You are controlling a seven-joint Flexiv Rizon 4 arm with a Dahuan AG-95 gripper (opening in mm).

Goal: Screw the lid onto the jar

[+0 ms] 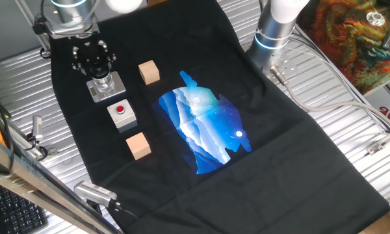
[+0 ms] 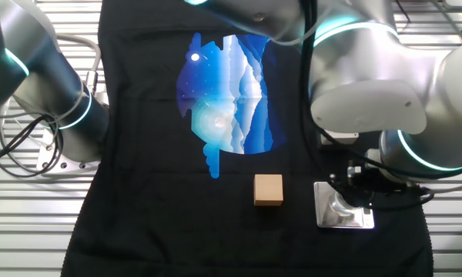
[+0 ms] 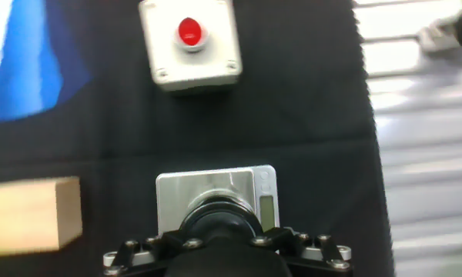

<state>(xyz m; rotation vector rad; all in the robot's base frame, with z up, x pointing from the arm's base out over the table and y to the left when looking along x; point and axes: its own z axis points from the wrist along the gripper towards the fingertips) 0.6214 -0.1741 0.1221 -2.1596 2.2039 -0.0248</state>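
The jar stands on a digital scale with a metal top at the back left of the black cloth. My gripper hangs straight over the jar and hides its top. In the hand view a round black lid sits between the jaws over the scale, and the gripper looks shut on it. From the other fixed view the gripper covers the jar, and only its lower part and the scale show.
A grey box with a red button sits just in front of the jar. One wooden cube lies to the jar's right, another nearer the front. A blue picture fills the cloth's middle. A second robot arm stands at the back.
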